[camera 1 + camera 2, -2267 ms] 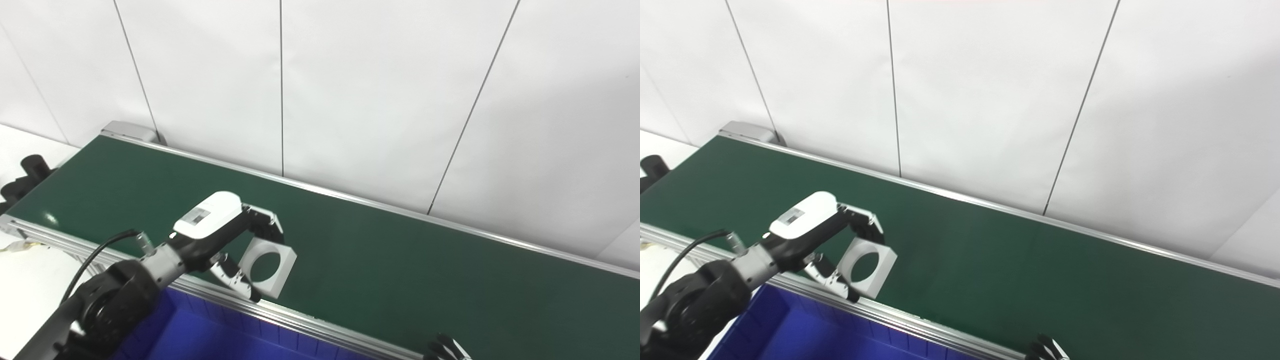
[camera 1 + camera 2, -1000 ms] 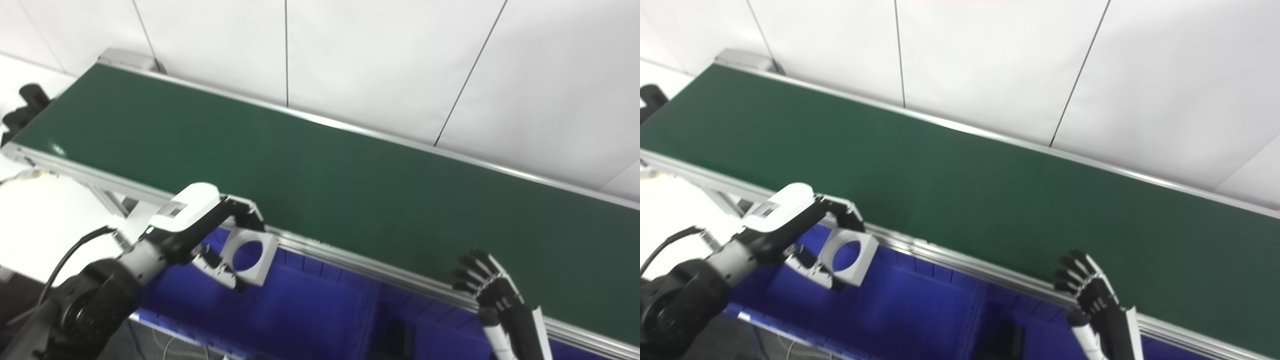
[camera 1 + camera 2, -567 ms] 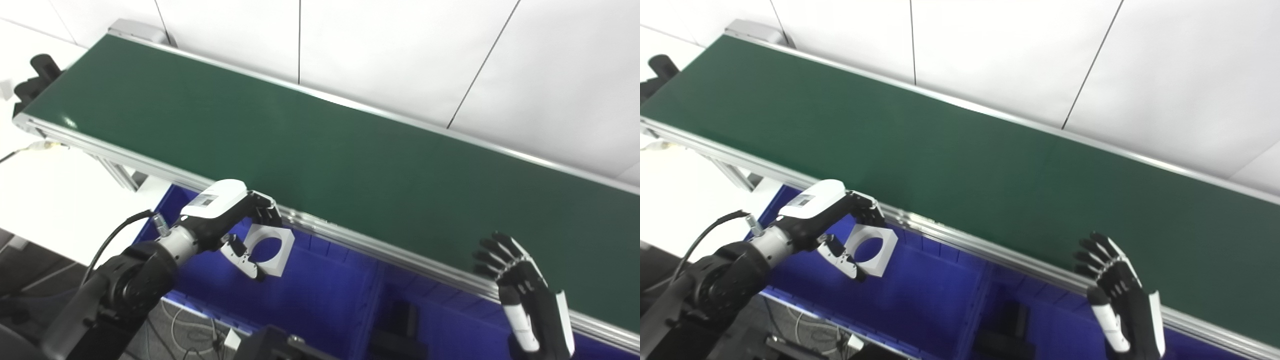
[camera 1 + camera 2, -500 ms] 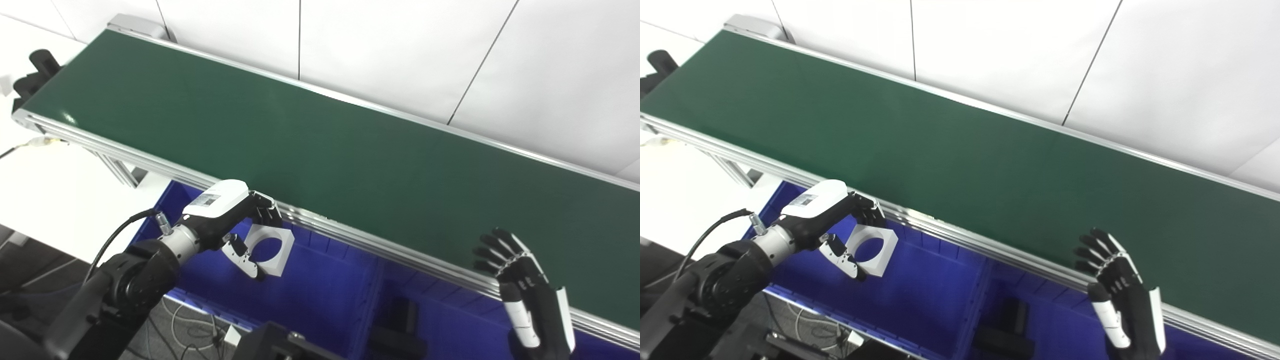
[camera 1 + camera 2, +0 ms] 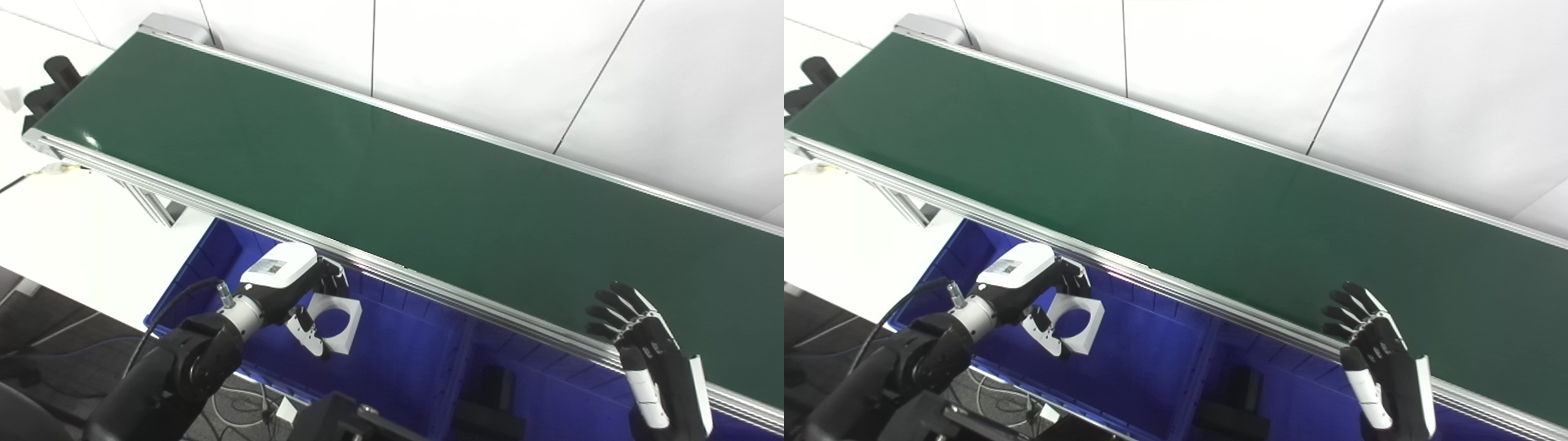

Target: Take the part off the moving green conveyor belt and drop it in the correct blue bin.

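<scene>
With the white square part (image 5: 334, 315) clear of the green conveyor belt (image 5: 392, 184): pick done, drop left. Clamped in left hand (image 5: 294, 294) fingers, over the left blue bin (image 5: 196, 269). Right hand (image 5: 643, 343) near right, fingers spread, empty.

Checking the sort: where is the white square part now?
Lower left: the white part is held by the left hand over the left blue bin, below the conveyor belt.
</scene>
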`<action>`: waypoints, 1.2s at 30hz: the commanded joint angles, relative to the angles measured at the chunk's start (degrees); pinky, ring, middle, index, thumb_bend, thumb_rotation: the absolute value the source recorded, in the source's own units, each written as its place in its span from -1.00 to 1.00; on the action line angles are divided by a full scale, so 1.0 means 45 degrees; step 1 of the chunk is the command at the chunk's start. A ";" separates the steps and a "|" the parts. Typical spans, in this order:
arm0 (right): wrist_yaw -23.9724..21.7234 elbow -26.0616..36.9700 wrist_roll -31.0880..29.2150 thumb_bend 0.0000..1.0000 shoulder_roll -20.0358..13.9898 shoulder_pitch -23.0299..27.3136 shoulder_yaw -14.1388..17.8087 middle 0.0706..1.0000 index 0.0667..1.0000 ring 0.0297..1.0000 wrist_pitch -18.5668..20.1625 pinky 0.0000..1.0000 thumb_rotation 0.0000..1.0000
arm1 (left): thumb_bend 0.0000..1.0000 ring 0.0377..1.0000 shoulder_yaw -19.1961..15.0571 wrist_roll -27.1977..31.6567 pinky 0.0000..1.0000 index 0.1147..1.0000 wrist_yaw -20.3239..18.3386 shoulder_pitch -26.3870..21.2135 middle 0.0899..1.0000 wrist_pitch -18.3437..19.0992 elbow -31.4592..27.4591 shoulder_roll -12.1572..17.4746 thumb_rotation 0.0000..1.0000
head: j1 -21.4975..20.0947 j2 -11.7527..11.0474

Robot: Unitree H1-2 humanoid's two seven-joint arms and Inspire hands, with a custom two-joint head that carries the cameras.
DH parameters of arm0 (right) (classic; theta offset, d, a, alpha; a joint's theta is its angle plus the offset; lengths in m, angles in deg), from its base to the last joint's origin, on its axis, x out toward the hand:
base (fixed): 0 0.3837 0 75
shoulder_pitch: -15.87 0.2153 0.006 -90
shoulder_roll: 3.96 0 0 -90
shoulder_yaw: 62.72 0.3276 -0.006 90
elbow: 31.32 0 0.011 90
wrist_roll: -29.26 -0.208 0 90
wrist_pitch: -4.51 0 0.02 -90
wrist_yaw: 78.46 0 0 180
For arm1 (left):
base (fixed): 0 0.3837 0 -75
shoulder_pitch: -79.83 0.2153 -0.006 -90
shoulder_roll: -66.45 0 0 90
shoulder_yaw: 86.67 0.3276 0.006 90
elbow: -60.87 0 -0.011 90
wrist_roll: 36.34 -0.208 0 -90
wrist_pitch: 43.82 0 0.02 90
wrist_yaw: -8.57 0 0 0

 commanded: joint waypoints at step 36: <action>-0.0150 0.0568 0.0093 0.29 0.0178 -0.0058 -0.0059 0.56 0.65 0.45 -0.0338 0.30 0.43 | 0.52 0.69 0.0382 -0.0129 0.47 0.80 0.0850 -0.0237 0.77 0.0336 0.0989 0.0242 -0.64 | -0.0714 -0.0321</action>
